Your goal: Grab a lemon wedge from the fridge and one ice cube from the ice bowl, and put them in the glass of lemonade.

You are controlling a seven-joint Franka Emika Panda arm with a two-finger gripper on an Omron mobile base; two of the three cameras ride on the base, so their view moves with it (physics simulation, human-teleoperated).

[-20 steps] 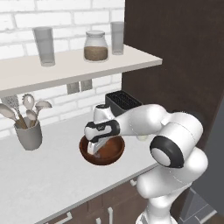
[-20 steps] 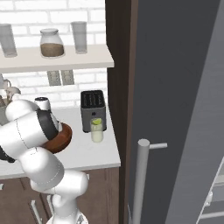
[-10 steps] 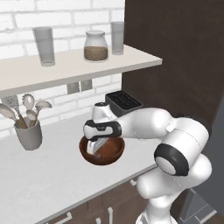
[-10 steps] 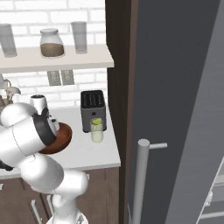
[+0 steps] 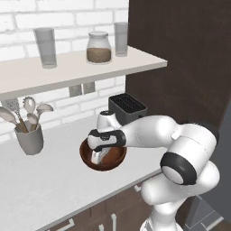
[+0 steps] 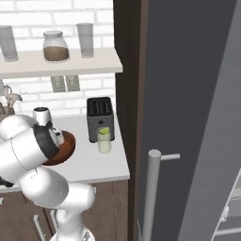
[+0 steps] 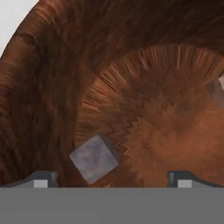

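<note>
Ice cube [image 7: 93, 158] on the floor of the ice bowl [image 7: 52, 87], our gripper [image 7: 109, 177] poised over it.

We see the cube between our spread, empty fingertips, nearer the left tip than the right in the hand view. A second cube [image 7: 217, 90] lies well apart at the right edge. The glass of lemonade [image 6: 104, 140] waits beside the toaster [image 6: 100, 116].
</note>
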